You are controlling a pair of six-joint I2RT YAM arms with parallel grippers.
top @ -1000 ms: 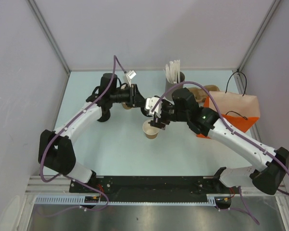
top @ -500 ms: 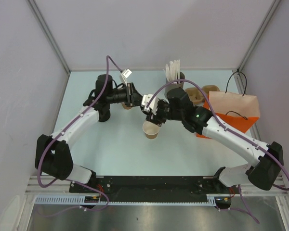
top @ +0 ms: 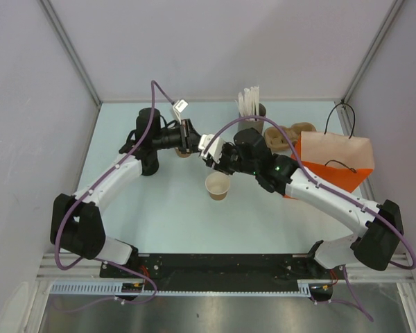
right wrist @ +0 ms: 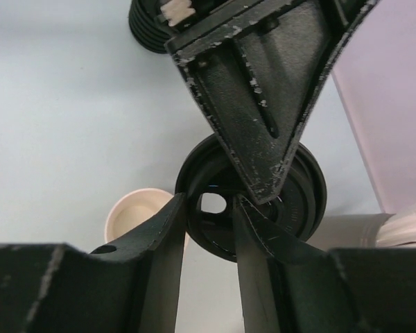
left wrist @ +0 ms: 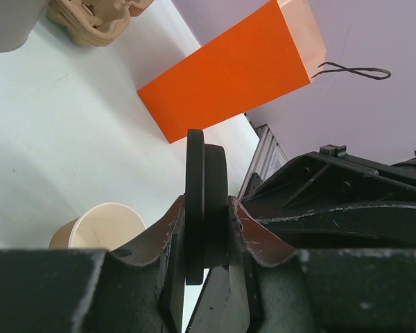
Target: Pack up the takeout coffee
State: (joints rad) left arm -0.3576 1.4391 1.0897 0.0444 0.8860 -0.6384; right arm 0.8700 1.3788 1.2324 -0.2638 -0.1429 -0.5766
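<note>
A tan paper cup (top: 218,186) stands open and lidless on the table; it also shows in the left wrist view (left wrist: 104,225) and the right wrist view (right wrist: 135,216). No lidded cup is in view. My left gripper (top: 196,143) (left wrist: 206,215) is shut on a black lid (left wrist: 206,173), held on edge above and behind the cup. My right gripper (top: 209,154) (right wrist: 211,215) is narrowly open, its fingertips at the left part of that lid (right wrist: 301,201), facing the left gripper. The orange paper bag (top: 333,166) (left wrist: 229,69) lies at the right.
A stack of black lids (top: 150,164) (right wrist: 149,28) stands under the left arm. A pulp cup carrier (top: 284,135) (left wrist: 90,21) sits beside the bag. A dark holder of white sticks (top: 252,105) stands at the back. White walls close in on three sides.
My right gripper has moved up and left, away from the cup, to the lid in my left gripper. The left gripper has held still with the lid. The cup stands untouched.
</note>
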